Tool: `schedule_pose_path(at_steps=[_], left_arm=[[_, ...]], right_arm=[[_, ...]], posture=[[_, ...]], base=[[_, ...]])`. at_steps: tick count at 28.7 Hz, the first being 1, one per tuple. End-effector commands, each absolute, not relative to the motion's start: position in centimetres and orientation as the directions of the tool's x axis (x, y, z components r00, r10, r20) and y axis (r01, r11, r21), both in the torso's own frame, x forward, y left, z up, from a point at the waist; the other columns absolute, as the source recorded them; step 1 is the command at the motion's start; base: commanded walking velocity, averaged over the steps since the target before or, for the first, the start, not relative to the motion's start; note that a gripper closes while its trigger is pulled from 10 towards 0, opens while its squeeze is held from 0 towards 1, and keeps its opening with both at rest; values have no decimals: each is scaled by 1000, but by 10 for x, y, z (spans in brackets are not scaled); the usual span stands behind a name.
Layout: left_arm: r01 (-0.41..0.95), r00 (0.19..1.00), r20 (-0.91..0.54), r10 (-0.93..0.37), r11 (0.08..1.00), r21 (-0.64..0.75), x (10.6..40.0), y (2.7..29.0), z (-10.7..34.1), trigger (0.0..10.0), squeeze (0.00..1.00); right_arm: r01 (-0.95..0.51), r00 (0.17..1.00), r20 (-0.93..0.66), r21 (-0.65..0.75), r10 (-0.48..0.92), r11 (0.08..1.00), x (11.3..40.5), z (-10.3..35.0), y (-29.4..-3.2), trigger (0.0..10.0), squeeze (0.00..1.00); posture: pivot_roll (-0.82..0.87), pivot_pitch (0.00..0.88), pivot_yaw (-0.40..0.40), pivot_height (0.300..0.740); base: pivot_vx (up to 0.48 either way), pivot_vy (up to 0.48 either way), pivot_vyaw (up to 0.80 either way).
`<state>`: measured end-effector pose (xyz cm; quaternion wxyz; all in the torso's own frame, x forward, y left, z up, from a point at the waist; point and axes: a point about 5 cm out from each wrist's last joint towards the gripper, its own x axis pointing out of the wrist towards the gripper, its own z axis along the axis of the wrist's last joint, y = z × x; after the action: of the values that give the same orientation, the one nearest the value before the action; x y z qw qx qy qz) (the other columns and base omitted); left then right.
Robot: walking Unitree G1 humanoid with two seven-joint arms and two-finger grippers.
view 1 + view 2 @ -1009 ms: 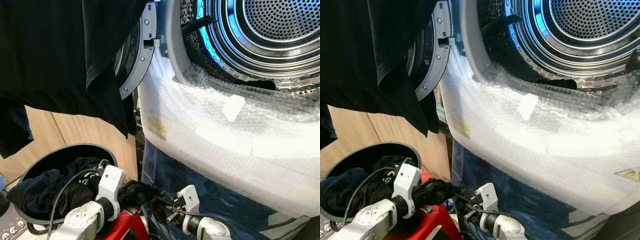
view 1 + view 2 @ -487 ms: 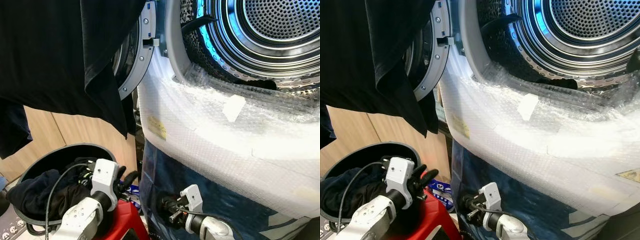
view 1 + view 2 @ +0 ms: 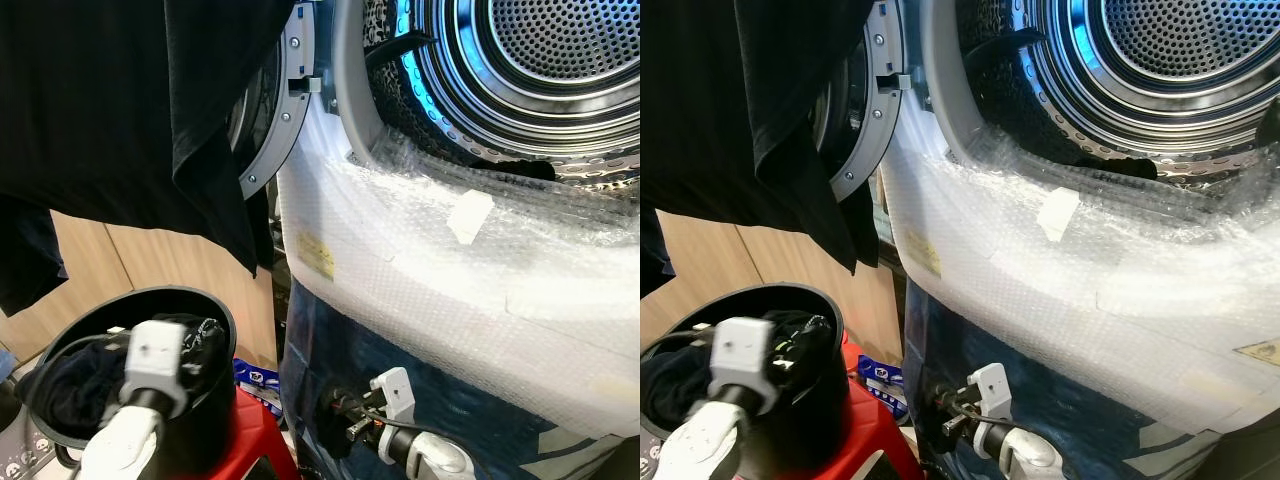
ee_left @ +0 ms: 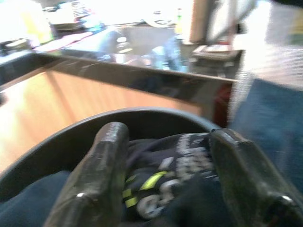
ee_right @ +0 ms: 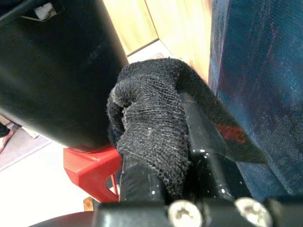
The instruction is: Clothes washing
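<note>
So this looks like the loading step: laundry goes from the black bucket (image 3: 215,310) at the lower left of the head view into the washer drum (image 3: 540,60) at the upper right, whose door (image 3: 265,130) hangs open. The right gripper (image 5: 163,142) sits low at the bottom centre, against the blue cover (image 3: 440,385) under the bubble wrap (image 3: 450,270). Its jaws are pinching a small dark knit piece, probably a sock (image 5: 151,127). The left gripper (image 4: 170,179) hovers over the bucket, jaws spread wide around the dark clothes (image 4: 184,156) but not touching them as far as I can tell.

Next move, I'd guess: lift that sock up over the wrapped rim into the drum, and it's a long reach.

The right wrist view shows the knit and the red stool (image 5: 90,165) under the bucket. The head view just shows a dark blob there, but adds the black garment (image 3: 120,110) hanging at upper left.
</note>
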<state>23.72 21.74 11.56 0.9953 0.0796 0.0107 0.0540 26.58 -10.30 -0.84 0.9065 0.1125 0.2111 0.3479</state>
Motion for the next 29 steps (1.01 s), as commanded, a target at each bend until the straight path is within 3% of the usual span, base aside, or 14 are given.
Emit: schedule_pose_path(at_steps=[1,7,9,15,24,29], left_arm=[[-153,988,-9,156,974,165,235,222,112,10000,0],[-241,971,40,237,955,172,237,231,116,10000,0],[-248,969,47,243,953,173,237,232,117,10000,0],[-377,924,138,357,911,166,233,250,128,10000,0],[-384,921,133,365,908,169,234,249,126,10000,0],[-367,928,135,347,911,186,237,247,125,10000,0]], right_arm=[[-612,666,-260,346,699,711,267,-3,-103,0,0],[-773,545,-107,320,832,548,263,20,-104,0,0],[-781,537,-97,317,838,538,263,22,-104,0,0],[-882,408,7,260,913,393,256,56,-103,0,0],[-935,322,135,201,937,292,259,102,-101,0,0],[-965,255,310,134,916,224,271,151,-102,0,0]], posture=[[129,0,3,740],[119,0,-4,740],[119,0,-4,740],[112,0,-11,740],[119,0,-15,740],[108,0,-8,740]], base=[[0,0,0],[0,0,0],[0,0,0],[0,0,0],[0,0,0],[0,0,0]])
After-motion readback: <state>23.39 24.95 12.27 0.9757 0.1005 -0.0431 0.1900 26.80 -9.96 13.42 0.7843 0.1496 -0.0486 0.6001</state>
